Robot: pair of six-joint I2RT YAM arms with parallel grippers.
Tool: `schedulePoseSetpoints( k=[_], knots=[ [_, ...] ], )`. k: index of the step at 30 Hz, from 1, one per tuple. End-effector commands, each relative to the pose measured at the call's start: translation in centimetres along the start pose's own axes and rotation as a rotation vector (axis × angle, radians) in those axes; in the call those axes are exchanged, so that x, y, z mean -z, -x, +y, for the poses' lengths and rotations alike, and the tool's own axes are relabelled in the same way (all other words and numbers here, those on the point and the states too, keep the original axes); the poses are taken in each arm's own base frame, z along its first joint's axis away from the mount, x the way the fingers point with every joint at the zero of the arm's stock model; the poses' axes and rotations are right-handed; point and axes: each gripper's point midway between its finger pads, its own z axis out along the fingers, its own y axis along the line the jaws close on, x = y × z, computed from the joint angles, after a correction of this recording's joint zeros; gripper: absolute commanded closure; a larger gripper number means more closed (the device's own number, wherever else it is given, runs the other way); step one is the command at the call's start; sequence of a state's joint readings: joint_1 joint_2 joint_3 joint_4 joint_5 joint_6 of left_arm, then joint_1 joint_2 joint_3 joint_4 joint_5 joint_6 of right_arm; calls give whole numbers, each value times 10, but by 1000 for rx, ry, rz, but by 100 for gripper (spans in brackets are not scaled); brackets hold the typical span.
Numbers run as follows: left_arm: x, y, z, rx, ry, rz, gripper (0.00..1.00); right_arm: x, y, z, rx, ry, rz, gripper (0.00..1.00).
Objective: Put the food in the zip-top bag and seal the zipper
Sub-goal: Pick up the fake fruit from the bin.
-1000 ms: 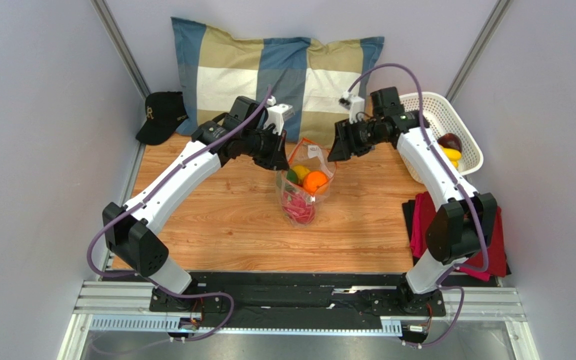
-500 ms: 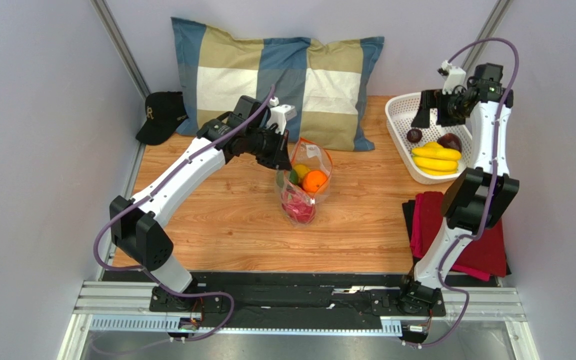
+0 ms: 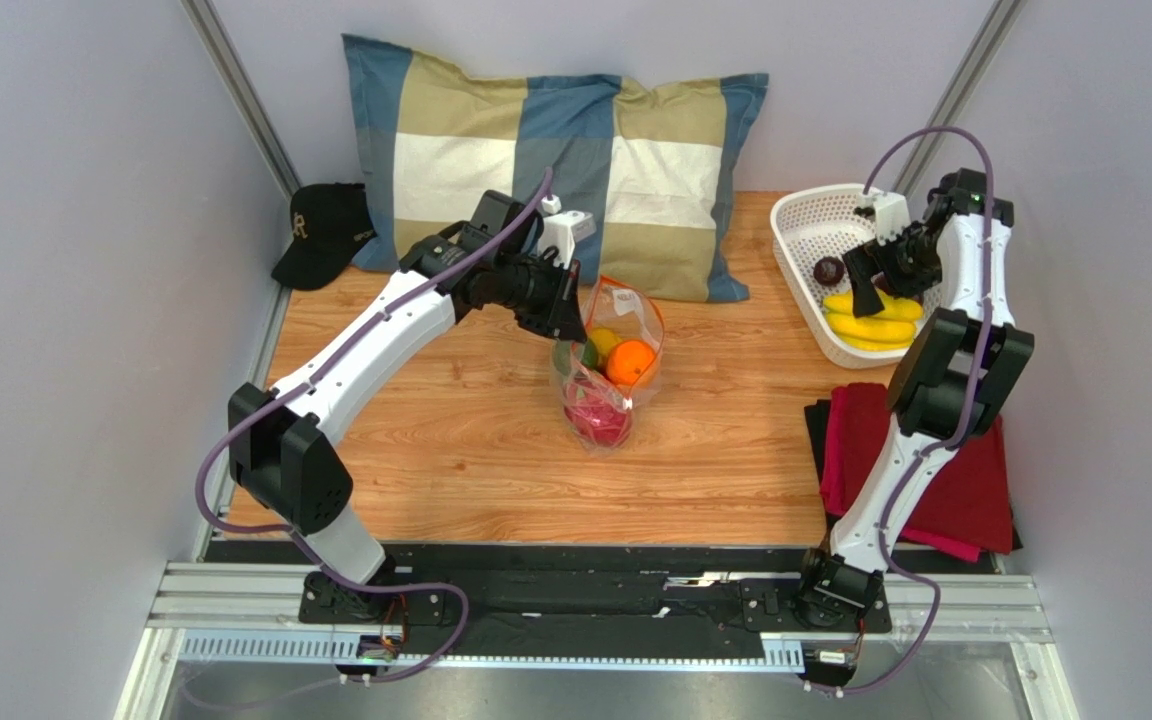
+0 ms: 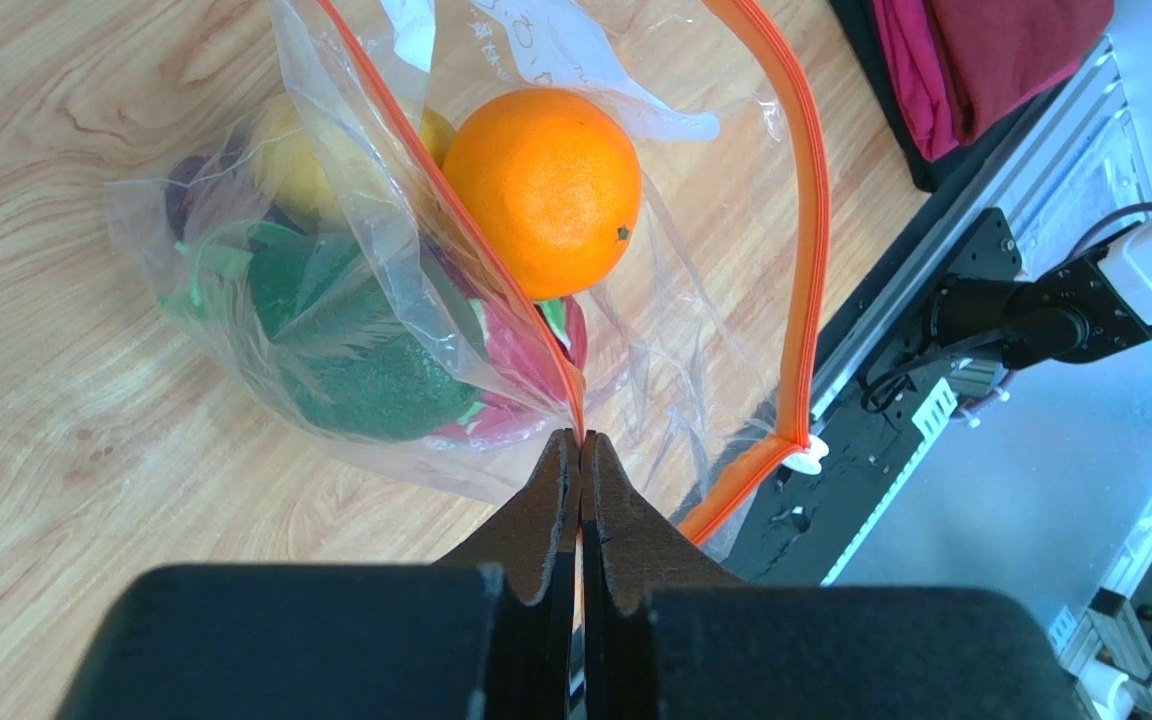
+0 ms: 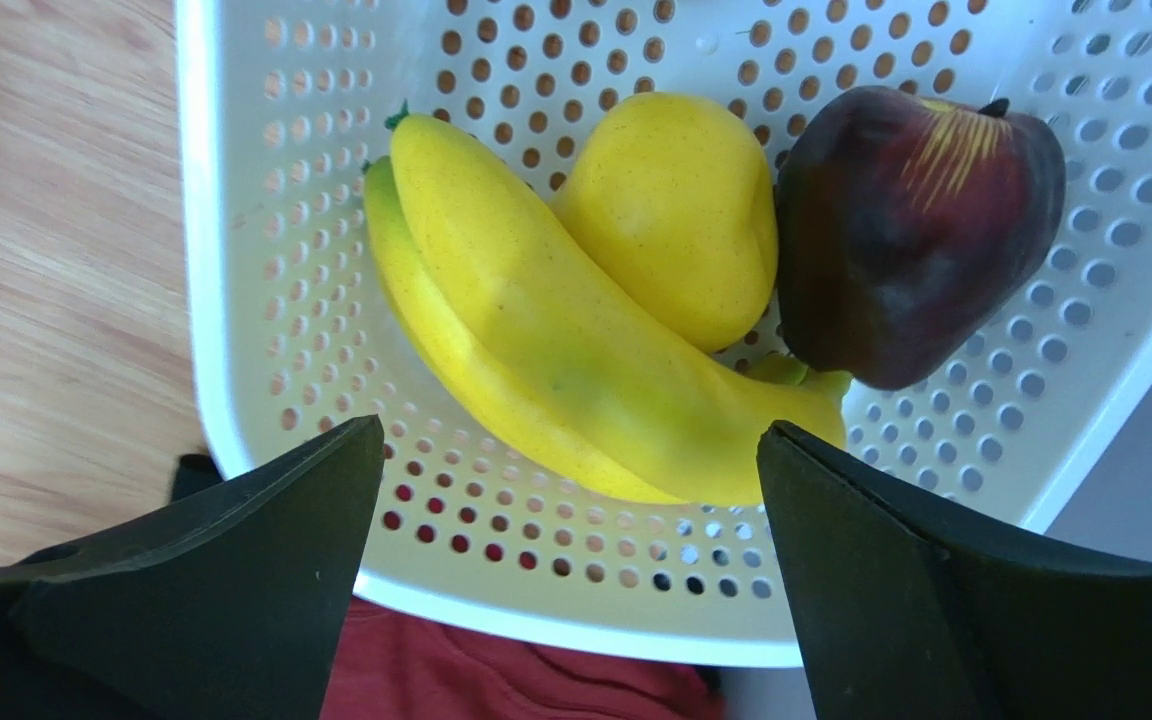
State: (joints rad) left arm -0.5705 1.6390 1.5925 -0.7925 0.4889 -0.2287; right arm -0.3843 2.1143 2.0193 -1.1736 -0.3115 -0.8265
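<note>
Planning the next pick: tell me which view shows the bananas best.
Right wrist: the bananas lie close and large in the basket. Top external shows them small and distant; left wrist misses them.

Overhead shares bag, basket with seemingly close downward wrist views.

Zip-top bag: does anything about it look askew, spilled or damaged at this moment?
Nothing looks spilled or torn. The zip-top bag only looks lopsided: the left gripper pinches one side of the zipper, while the other side bows out loosely. The orange sits inside, near the mouth.
</note>
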Motion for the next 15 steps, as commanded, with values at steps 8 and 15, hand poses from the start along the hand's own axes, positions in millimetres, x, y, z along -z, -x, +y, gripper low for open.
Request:
schedulePoseSetpoints(
  k=[8,15],
  knots=[
    [4,10,-7,-21,-31,-23,100,-37,-1,-24,271,-27,78,3],
    [2,9,-5,-20,-23,-18,100,-45,-11,-12,285,57,102,37]
  ],
)
